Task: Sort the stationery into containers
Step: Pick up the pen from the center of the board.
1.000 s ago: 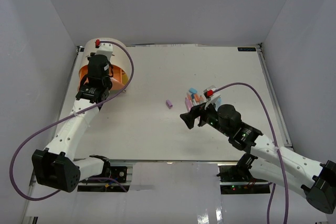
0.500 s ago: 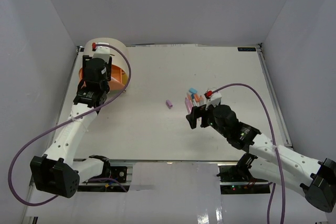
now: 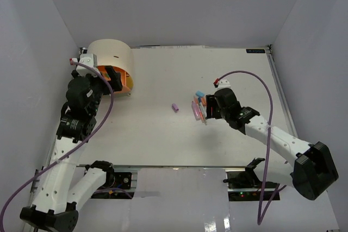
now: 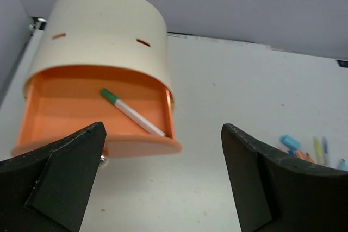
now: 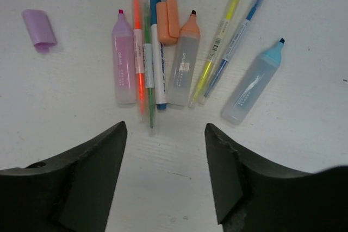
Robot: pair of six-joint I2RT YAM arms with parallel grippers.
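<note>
Left gripper (image 4: 163,130): jaws are spread, nothing held | green-capped pen (image 4: 132,112) is laid in orange drawer (image 4: 70,107), cap toward 10 o'clock | right gripper (image 5: 166,129): jaws are spread; pink marker (image 5: 123,63) tip toward 12 o'clock

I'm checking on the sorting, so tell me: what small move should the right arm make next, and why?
Probably lower the right gripper onto the thin green pen and close. Its jaws stand open and empty just short of the pile of pens, and that pen's tip lies nearest the gap. The orange drawer is open to receive it.
</note>
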